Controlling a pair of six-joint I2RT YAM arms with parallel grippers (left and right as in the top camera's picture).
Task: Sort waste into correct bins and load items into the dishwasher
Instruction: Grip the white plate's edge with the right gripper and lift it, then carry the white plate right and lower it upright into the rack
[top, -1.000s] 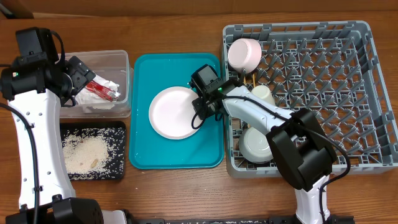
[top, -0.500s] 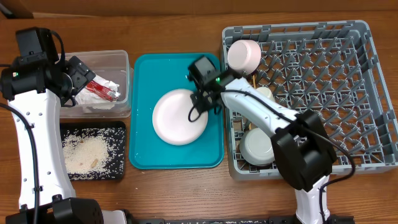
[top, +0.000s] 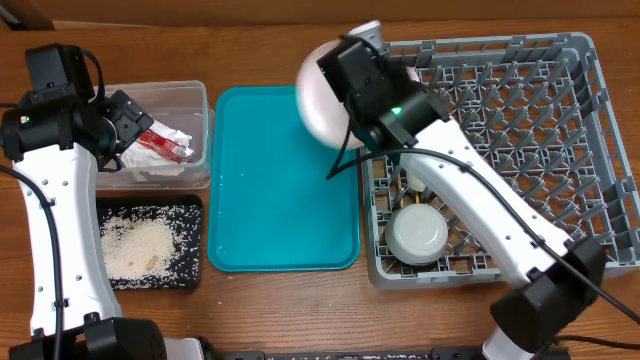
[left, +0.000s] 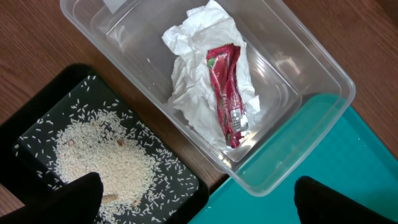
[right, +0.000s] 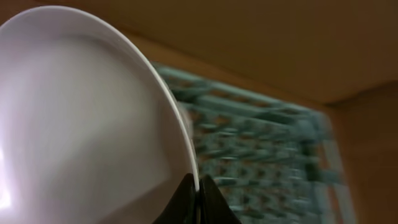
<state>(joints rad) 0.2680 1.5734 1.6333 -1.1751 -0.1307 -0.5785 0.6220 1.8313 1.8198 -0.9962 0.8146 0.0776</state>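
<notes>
The right gripper (right: 196, 200) is clenched on the rim of the pink plate (right: 81, 124). It holds the plate tilted in the air at one o'clock of the teal tray (top: 270, 200), by the dish rack's (top: 500, 150) ten o'clock corner. The left gripper (left: 199, 193) hangs spread wide over the clear tub (left: 311, 68), which holds the napkin (left: 199, 37) and red packet (left: 227, 93).

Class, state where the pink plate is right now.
Overhead: the pink plate is held aloft by the right gripper, over the far right corner of the teal tray, beside the dish rack.
</notes>
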